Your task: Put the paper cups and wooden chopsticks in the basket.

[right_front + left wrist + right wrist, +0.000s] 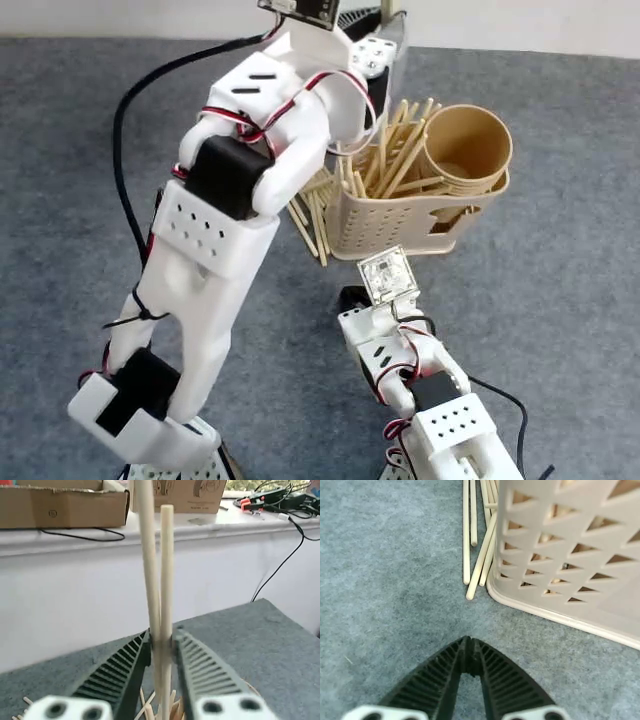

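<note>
A beige basket stands on the grey carpet with several wooden chopsticks leaning in it and stacked paper cups lying at its right end. More chopsticks lie on the carpet against its left side. My left gripper is high over the basket's far end, shut on two chopsticks that stand upright. My right gripper is shut and empty, low over the carpet just in front of the basket wall and near the loose chopsticks.
The left arm's white body spans the carpet left of the basket. A white wall runs behind the table, with cardboard boxes and cables on its ledge. Open carpet lies to the right of the basket.
</note>
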